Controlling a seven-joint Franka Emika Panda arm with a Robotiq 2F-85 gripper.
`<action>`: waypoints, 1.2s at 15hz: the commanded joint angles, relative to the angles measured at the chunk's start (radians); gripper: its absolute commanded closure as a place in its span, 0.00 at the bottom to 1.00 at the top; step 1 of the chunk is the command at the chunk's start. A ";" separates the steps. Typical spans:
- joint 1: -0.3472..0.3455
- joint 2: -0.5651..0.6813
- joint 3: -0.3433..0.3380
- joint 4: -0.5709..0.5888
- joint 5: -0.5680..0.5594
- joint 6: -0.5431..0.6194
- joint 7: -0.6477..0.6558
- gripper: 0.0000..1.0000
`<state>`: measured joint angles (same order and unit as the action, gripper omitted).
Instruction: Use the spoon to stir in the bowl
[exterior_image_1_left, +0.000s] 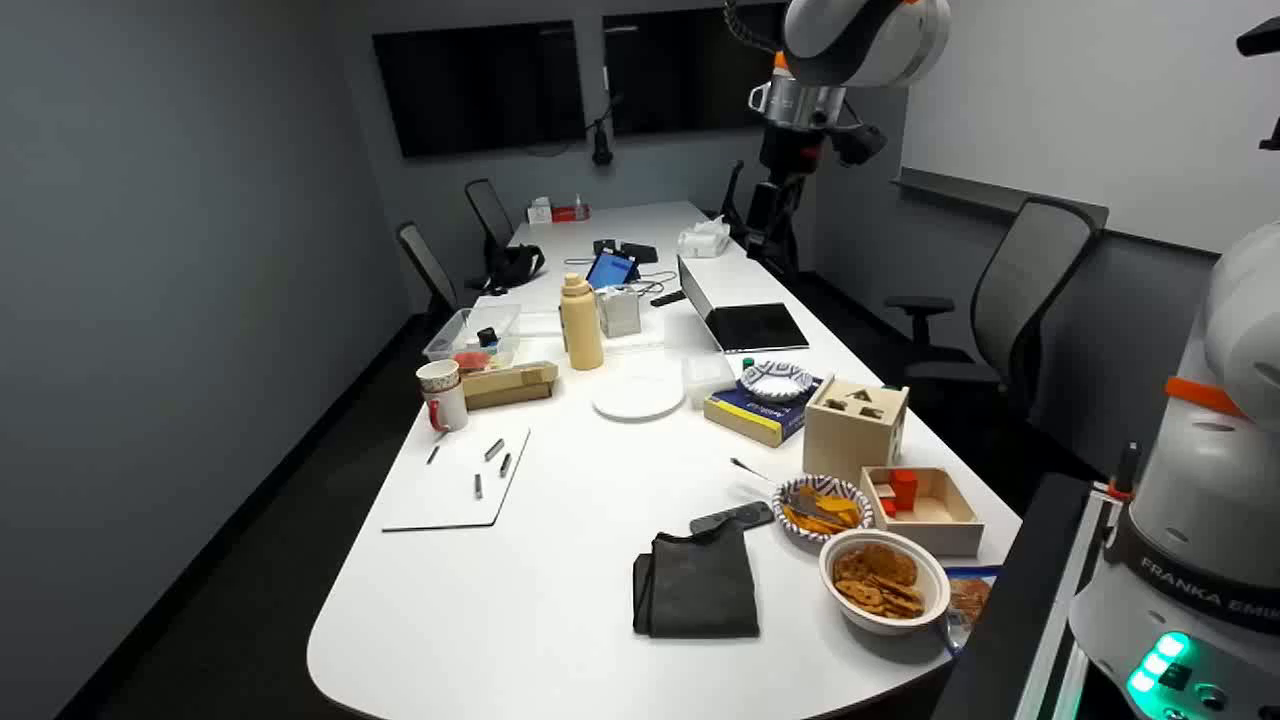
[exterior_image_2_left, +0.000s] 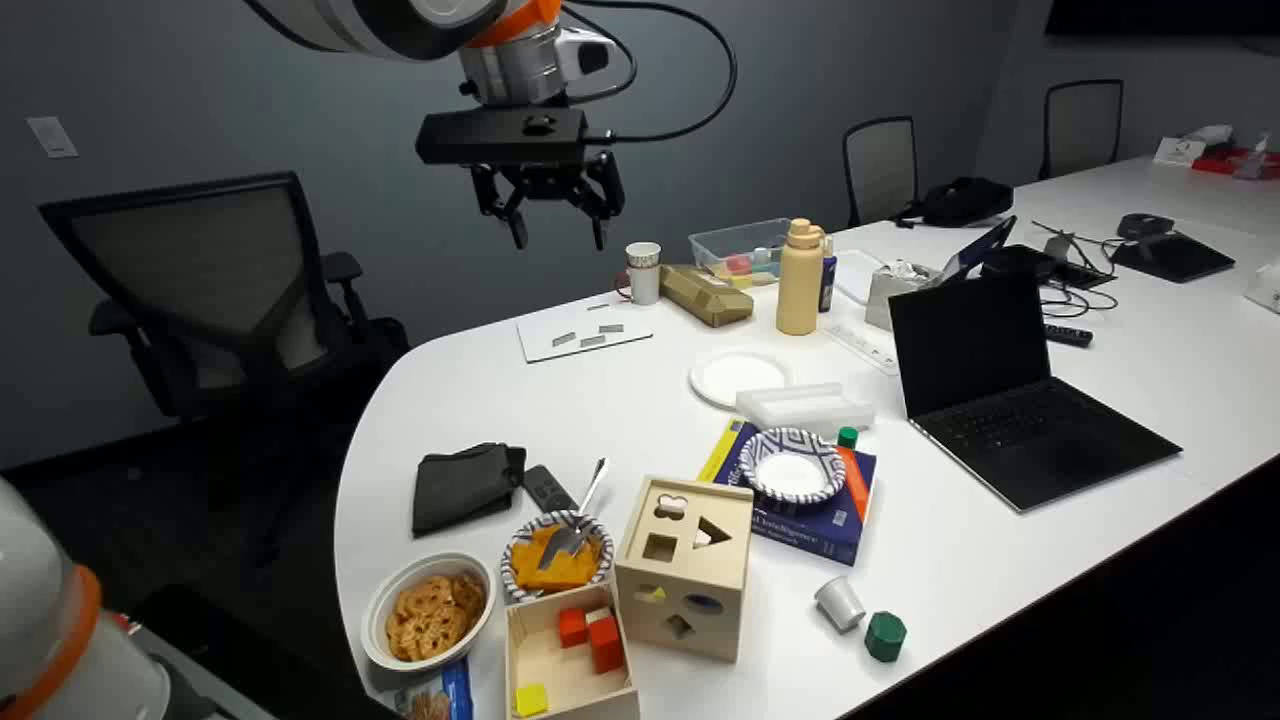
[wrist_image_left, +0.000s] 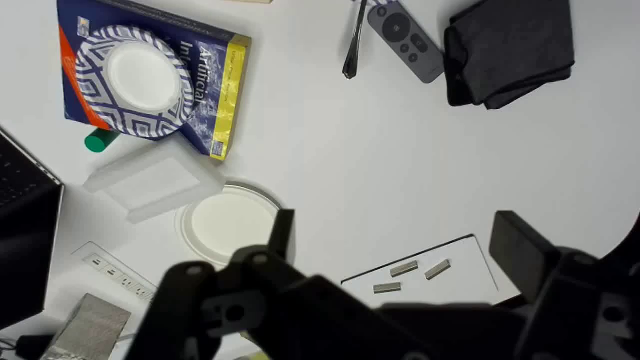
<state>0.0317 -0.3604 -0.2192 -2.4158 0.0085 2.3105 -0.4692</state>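
Note:
The bowl (exterior_image_1_left: 838, 488) is small and round, with a dark-and-white patterned rim and orange food; in an exterior view the bowl (exterior_image_2_left: 513, 580) sits between the larger white bowl and the wooden box. A metal spoon (exterior_image_2_left: 592, 488) rests in it, its head on the food and its handle over the rim; in an exterior view the spoon handle (exterior_image_1_left: 750, 468) points away from the bowl. In the wrist view the spoon handle (wrist_image_left: 354, 52) shows at the top; the bowl is nearly all cut off. My gripper (exterior_image_2_left: 560, 236) is open and empty, high above the table; its fingers (wrist_image_left: 400, 240) are wide apart.
A larger white bowl (exterior_image_2_left: 375, 625) with brown crackers, a wooden shape box (exterior_image_2_left: 690, 560), an open wooden tray (exterior_image_2_left: 520, 640) and a remote (exterior_image_2_left: 548, 490) stand around the bowl. A black cloth (exterior_image_2_left: 465, 485), a book (exterior_image_2_left: 820, 530) with a patterned plate and a laptop (exterior_image_2_left: 1040, 430) are farther off.

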 joint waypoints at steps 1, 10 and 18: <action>-0.016 0.001 0.015 0.003 0.007 -0.003 -0.005 0.00; 0.033 0.141 -0.090 0.120 0.192 -0.138 -0.302 0.00; -0.080 0.505 -0.103 0.301 0.486 -0.372 -0.857 0.00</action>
<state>0.0361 -0.0209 -0.3763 -2.2275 0.4016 2.0441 -1.1552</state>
